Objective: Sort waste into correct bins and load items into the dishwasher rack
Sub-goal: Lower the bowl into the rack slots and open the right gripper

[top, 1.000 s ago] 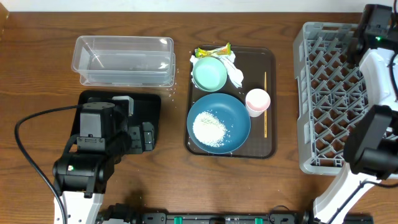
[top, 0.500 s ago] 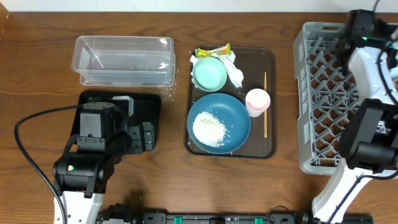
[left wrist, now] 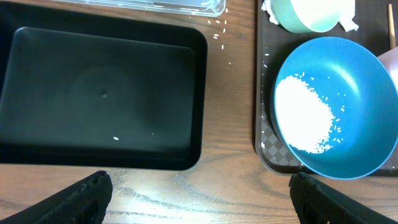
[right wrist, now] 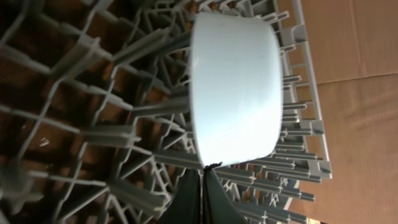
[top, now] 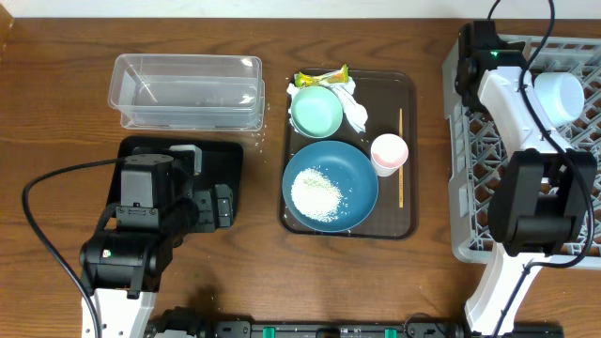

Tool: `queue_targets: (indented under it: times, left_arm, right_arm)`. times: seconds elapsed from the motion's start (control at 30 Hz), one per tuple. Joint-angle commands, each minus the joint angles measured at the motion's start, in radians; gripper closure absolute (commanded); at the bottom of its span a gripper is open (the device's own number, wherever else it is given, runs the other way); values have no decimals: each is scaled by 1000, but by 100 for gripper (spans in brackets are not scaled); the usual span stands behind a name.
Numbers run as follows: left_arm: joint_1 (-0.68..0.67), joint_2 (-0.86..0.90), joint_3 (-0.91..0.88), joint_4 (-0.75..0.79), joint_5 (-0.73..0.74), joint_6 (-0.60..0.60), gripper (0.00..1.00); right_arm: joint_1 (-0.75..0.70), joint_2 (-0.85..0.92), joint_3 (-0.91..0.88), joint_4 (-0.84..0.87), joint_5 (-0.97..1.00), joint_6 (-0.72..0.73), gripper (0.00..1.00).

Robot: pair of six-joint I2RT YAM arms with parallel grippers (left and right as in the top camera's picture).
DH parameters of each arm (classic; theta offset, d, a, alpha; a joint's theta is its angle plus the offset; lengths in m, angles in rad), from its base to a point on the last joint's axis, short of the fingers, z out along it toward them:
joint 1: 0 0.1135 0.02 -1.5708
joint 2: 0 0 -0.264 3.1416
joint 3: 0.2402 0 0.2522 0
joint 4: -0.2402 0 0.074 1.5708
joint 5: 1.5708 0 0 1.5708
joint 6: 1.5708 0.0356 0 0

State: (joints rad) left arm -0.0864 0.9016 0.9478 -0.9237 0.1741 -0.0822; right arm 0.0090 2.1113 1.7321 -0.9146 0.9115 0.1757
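Even, fairly bright light falls from overhead, and shadows on the table (top: 56,103) are short and soft. The clear tub (top: 188,91) throws white glints at its 3 o'clock end. The black tray (left wrist: 102,99) has a dull sheen. Up close the pale bowl (right wrist: 233,87) glares almost white, while the rack (right wrist: 93,124) at 9 o'clock is dim and slightly soft.
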Motion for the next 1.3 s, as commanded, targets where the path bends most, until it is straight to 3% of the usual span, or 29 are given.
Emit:
queue_targets:
  times: [0.0, 0.1, 0.27, 0.33, 0.4, 0.6, 0.63, 1.1, 1.27]
  left_arm:
    - [-2, -1, 11, -3, 1, -10, 6]
    - [-2, -1, 11, -2, 1, -10, 6]
    - [-2, -1, 11, -2, 1, -10, 6]
    - [-2, -1, 11, -2, 1, -9, 6]
    - [-2, -1, 11, -2, 1, -10, 6]
    - [-2, -1, 11, -2, 1, -9, 6]
    - [-2, -1, 11, -3, 1, -10, 6]
    - [-2, -1, 11, -3, 1, -10, 6]
    - [-2, -1, 11, -3, 1, -10, 6]
  right_arm:
    - [6, -14, 1, -10, -3, 11, 96]
    - [5, -57, 1, -10, -3, 11, 90]
    - [6, -171, 1, -2, -33, 11, 51]
    - [6, -221, 1, -2, -105, 10, 45]
    - [3, -261, 1, -4, -211, 10, 50]
    - [-19, -298, 1, -34, -639, -77, 87]
    - [-22, -291, 1, -38, -670, -81, 90]
    - [-114, -106, 1, 0, -683, -73, 99]
    - [-182, -98, 1, 42, -673, 43, 99]
